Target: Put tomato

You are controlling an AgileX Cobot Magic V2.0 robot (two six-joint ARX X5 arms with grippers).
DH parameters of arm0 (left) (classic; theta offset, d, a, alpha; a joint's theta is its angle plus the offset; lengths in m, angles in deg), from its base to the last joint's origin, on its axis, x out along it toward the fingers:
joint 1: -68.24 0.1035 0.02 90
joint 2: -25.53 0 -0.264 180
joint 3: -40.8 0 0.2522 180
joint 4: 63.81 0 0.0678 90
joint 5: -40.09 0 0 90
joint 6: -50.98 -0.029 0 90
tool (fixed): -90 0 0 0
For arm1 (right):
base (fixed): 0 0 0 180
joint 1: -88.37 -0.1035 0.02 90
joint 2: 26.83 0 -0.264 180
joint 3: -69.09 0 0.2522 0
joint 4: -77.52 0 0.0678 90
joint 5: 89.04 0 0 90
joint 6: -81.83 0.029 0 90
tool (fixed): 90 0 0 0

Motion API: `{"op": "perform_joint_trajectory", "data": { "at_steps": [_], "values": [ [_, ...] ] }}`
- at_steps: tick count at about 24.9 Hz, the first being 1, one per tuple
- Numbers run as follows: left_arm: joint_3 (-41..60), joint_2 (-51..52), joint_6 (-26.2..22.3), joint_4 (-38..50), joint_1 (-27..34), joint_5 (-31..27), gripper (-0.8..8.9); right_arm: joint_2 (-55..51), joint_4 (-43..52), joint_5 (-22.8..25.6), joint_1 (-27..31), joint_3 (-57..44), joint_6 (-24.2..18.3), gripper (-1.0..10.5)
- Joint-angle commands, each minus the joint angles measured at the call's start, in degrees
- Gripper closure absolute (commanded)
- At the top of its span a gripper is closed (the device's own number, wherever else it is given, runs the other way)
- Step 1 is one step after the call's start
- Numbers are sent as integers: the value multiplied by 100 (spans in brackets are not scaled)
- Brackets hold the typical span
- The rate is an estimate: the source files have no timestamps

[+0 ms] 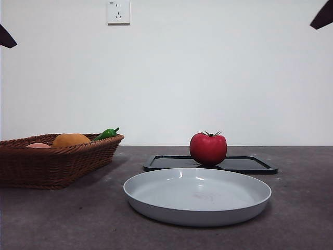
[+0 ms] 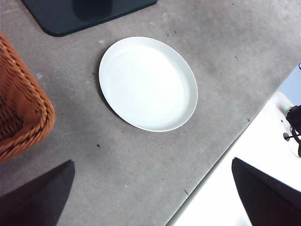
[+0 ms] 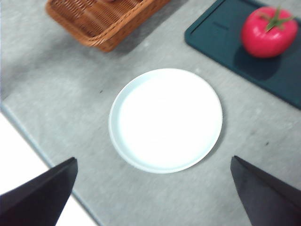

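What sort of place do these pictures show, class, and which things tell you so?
Probably a robot test bench, not a kitchen: a bare grey table against a plain white wall with a socket, and staged props, namely a tomato on a dark tray, an empty plate and a wicker basket.

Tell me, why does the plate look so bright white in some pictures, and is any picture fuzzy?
In the right wrist view the plate glares washed-out white and the whole picture is slightly blurry; the tomato casts a dark shadow on the tray. In the left wrist view the plate is bright too, but sharper. In the front view it looks grey, with a soft shine.
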Motion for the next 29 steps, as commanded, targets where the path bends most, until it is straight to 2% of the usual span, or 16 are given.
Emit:
{"op": "perform_joint_trajectory", "data": {
  "at_steps": [1, 3, 4, 6, 8, 10, 29],
  "values": [
    [-129, -35, -66, 33, -22, 33, 283, -105, 33, -20, -70, -42, 109, 430],
    [-129, -35, -66, 33, -22, 33, 285, -173, 39, -20, -70, -57, 107, 432],
    [-129, -35, -66, 33, -22, 33, 310, -173, 37, -20, -68, -57, 109, 481],
    [-129, -35, -68, 31, -22, 33, 511, -164, 22, -20, -70, -57, 107, 762],
    [-129, -35, -66, 33, -22, 33, 678, -166, 31, -20, -70, -57, 105, 949],
    [-129, -35, -66, 33, -22, 33, 804, -166, 31, -20, -68, -57, 105, 939],
    [-129, -35, -66, 24, -22, 33, 805, -166, 118, -2, -68, -57, 105, 939]
  ]
}}
